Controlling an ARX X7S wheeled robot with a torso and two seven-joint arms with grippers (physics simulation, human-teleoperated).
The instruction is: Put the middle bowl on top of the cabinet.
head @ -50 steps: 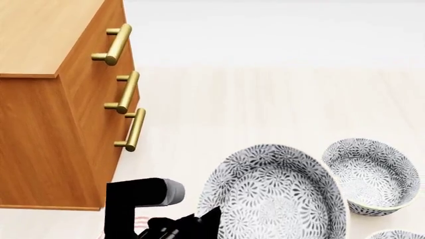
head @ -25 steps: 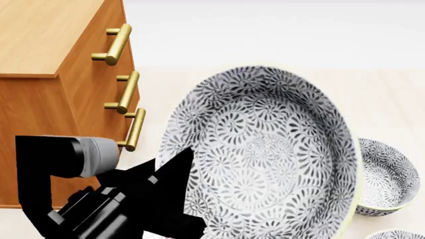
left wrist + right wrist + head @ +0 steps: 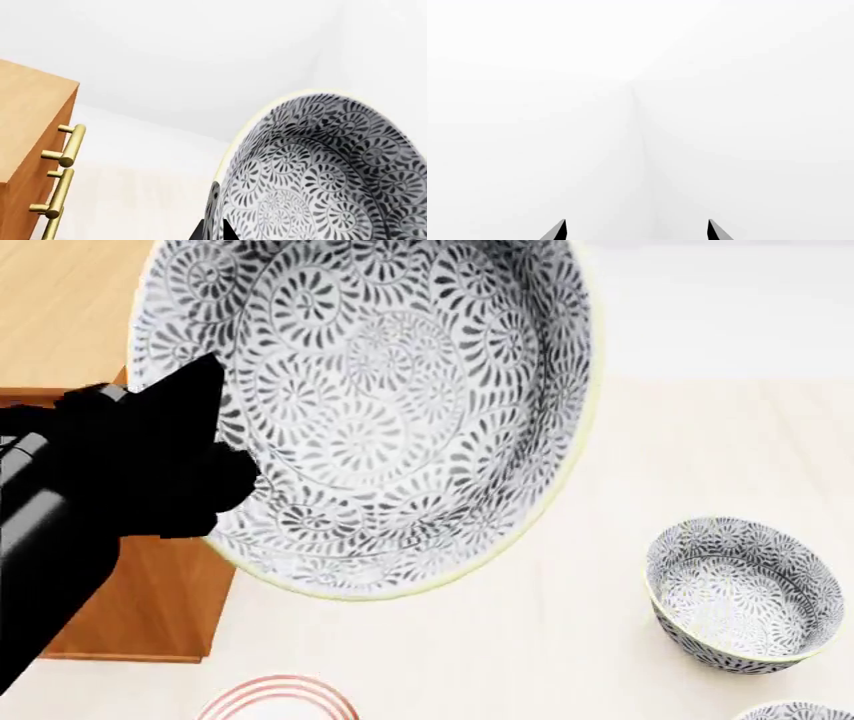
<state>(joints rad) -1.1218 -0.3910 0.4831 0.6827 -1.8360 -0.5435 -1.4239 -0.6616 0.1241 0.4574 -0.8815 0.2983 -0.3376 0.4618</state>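
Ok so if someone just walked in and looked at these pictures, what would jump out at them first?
The middle bowl fills most of the head view, lifted and tilted toward the camera, with the left end effector gripping its rim. Behind it at the left stands the orange-brown cabinet, its brass handles clear in the left wrist view. Another patterned bowl sits on the table at lower right.

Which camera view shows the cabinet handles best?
The left wrist view: the cabinet shows its brass handles unobstructed. In the head view the lifted middle bowl and the left gripper cover the handles. The right wrist view shows only blank white background.
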